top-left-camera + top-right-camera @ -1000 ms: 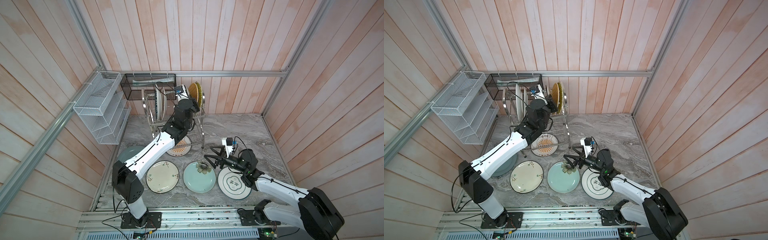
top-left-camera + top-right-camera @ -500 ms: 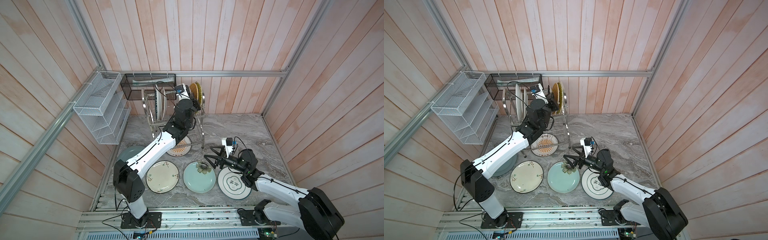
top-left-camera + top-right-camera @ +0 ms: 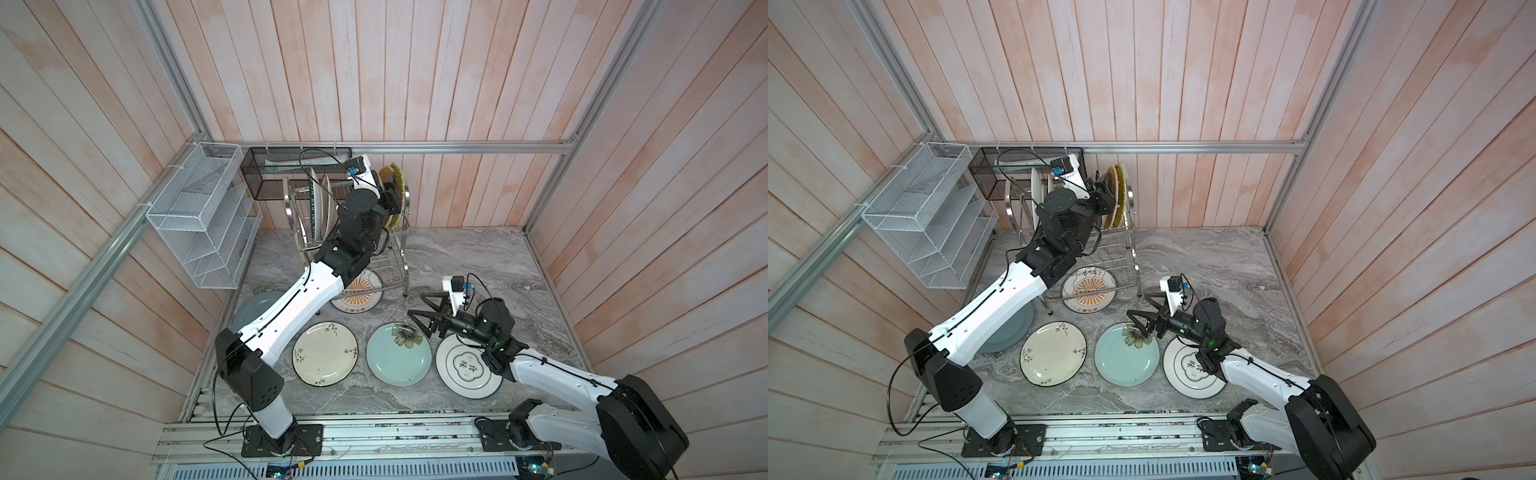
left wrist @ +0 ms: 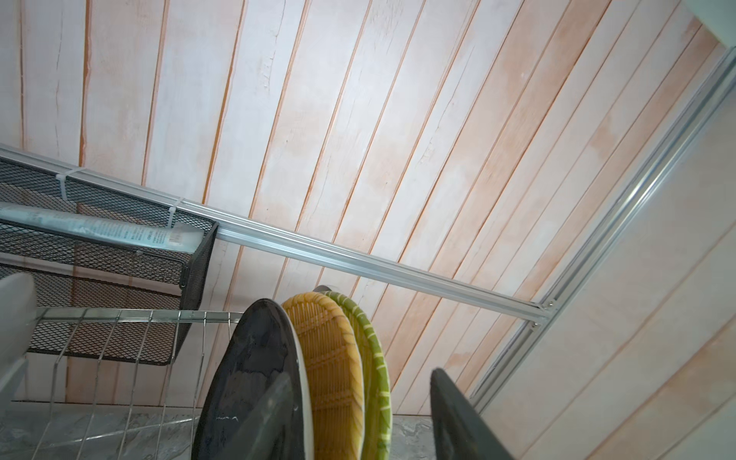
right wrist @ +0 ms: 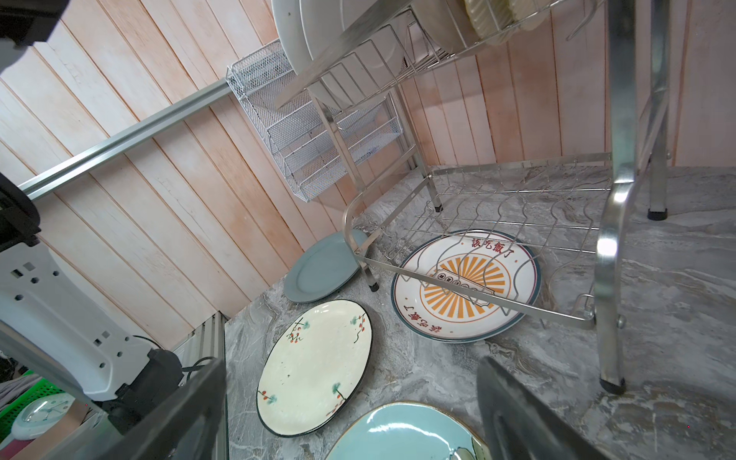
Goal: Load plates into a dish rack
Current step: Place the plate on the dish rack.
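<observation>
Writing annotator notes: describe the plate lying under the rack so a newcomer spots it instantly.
Find the steel dish rack at the back of the marble table. The sunburst plate lies flat on the table, partly beneath its lower wire tier. Unlike the plain grey-blue plate and cream floral plate nearby, it has an orange sunburst ringed by red lettering.

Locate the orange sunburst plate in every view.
Top view: the sunburst plate lies flat, partly under the dish rack.
Top view: same spot, under the rack's lower tier.
Left wrist: not in it.
Right wrist: beneath the lower tier's wires.
Shared landmark: the dish rack, seen in all four.
</observation>
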Tool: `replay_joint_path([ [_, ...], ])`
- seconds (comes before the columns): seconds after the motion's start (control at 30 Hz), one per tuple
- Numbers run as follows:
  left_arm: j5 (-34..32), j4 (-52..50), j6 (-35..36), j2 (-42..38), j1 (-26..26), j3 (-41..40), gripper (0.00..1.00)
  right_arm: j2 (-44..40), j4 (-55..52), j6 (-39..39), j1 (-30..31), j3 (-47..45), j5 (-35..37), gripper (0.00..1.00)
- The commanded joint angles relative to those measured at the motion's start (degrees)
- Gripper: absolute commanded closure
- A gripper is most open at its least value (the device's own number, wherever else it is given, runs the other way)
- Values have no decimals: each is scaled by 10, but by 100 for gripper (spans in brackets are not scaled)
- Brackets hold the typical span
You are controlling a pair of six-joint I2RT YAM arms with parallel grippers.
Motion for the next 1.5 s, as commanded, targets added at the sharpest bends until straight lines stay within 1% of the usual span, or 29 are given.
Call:
replay_joint_path([
  [0.0, 32, -24, 24, -52, 2, 12, 38, -1, -2, -11, 3, 10, 6, 2],
  [0.17, 75, -54, 49, -114, 1, -7, 23, -2, -7, -18, 4, 10, 10, 2],
  [0.23, 112, -66, 65, -148, 1, -25, 14, -4, -11, -21, 3, 10, 13, 2],
  [0.3, 161, -80, 87, -182, 2, -49, 1, -7, -21, -25, 4, 13, 18, 2],
  [0.4, 233, -123, 123, -235, 3, -92, 0, -24, -37, -31, 4, 16, 24, 2],
  [0.47, 266, -154, 137, -273, 2, -128, 0, -36, -38, -28, 4, 14, 34, 2],
  [0.53, 300, -173, 144, -321, 3, -180, 0, -48, -52, -27, 3, 18, 45, 2],
  [0.6, 335, -187, 167, -362, 2, -235, 0, -58, -90, -31, 2, 36, 48, 2],
  [0.73, 397, -197, 172, -450, 2, -355, 0, -83, -145, -22, 3, 49, 52, 2],
  [0.83, 423, -186, 162, -507, 2, -444, 0, -112, -176, -2, 2, 41, 52, 2],
  [0.93, 445, -177, 152, -556, 3, -516, 0, -146, -218, 18, 1, 33, 54, 2],
  [1.03, 457, -185, 151, -587, 3, -564, 0, -181, -292, 30, -3, 36, 64, 2],
  [1.07, 452, -192, 132, -594, 2, -575, 0, -192, -314, 35, -4, 37, 69, 2],
  [1.2, 388, -226, 98, -624, 2, -618, 0, -229, -436, 56, -18, 53, 109, 2],
  [1.27, 362, -241, 69, -641, 2, -630, 0, -233, -526, 80, -35, 71, 152, 2],
  [1.3, 356, -245, 52, -651, 2, -639, 0, -230, -577, 97, -51, 80, 169, 2],
  [1.33, 354, -243, 39, -663, 2, -649, 0, -229, -616, 111, -74, 85, 171, 2],
  [1.4, 355, -237, 23, -682, 2, -665, 0, -235, -673, 141, -122, 84, 169, 2],
  [1.47, 353, -233, 20, -690, 2, -667, 0, -248, -711, 159, -187, 78, 164, 2],
])
